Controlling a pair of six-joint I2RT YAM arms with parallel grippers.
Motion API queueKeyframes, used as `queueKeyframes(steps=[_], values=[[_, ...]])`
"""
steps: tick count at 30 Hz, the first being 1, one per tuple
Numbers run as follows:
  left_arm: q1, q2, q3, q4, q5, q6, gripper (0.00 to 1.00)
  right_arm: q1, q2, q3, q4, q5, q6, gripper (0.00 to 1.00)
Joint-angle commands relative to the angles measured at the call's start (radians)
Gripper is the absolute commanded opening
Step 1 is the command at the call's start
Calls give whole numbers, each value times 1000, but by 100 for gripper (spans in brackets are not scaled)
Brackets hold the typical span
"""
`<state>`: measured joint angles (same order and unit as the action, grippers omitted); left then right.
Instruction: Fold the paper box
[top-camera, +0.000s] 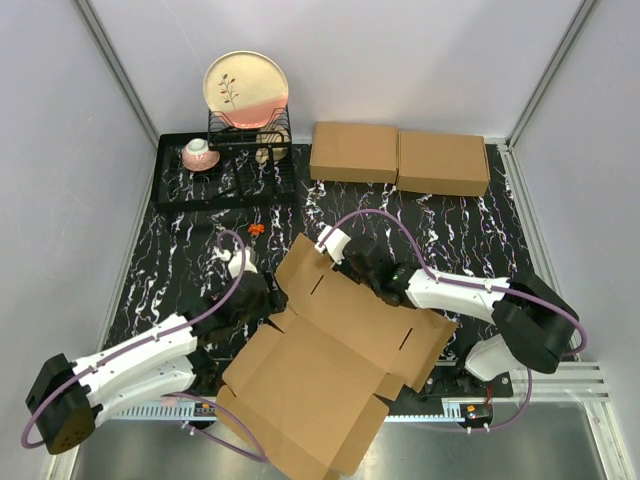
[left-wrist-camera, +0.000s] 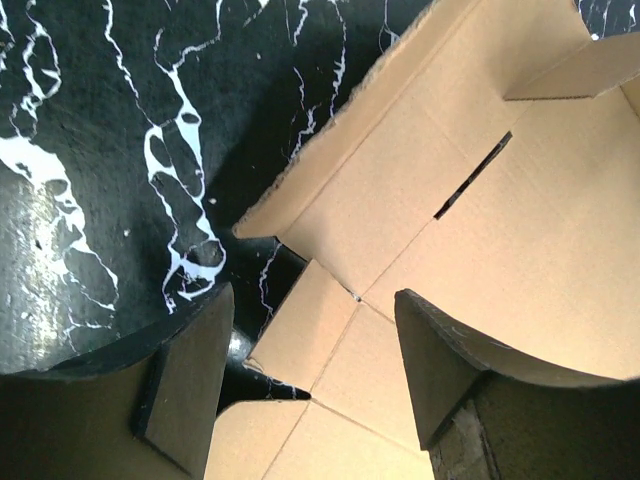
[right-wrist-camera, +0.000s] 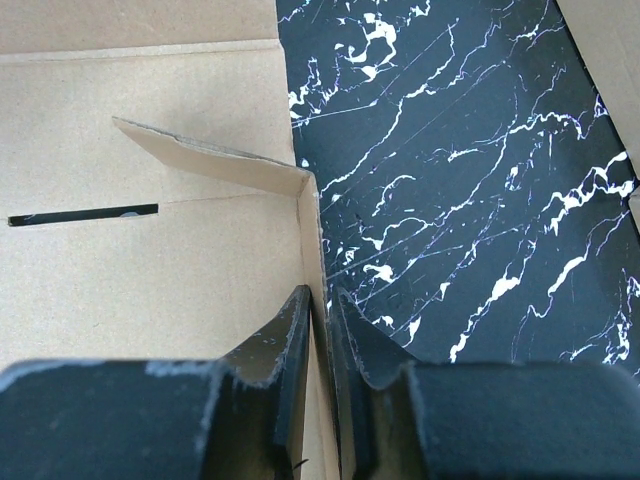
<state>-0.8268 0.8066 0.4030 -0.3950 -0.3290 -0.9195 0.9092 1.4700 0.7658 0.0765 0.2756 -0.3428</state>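
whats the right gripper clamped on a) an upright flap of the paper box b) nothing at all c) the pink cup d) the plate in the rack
a: in the right wrist view, the right gripper has its jaws pinched on a thin upright cardboard wall of the paper box.

Bright, even light is cast from above, and soft shadows are thrown beneath the paper box (top-camera: 330, 360). In the wrist views the fingers (left-wrist-camera: 180, 400) are rendered dark and slightly blurred, while the marbled tabletop (left-wrist-camera: 90, 120) is rendered sharp.
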Motion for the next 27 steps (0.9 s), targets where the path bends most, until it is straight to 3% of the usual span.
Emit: queueKeyframes(steps=[1, 11, 17, 21, 27], values=[[-40, 12, -10, 1, -30, -65, 68, 11, 10, 36, 9, -13, 24, 20], [-54, 101, -44, 61, -10, -53, 61, 11, 9, 39, 5, -16, 28, 20], [-90, -21, -76, 111, -28, -24, 33, 10, 6, 40, 0, -12, 24, 20], [-120, -133, -119, 222, 11, 24, 23, 10, 7, 40, 5, -9, 25, 20], [-187, -63, -101, 280, 18, 93, 17, 10, 15, 41, -3, -16, 31, 19]])
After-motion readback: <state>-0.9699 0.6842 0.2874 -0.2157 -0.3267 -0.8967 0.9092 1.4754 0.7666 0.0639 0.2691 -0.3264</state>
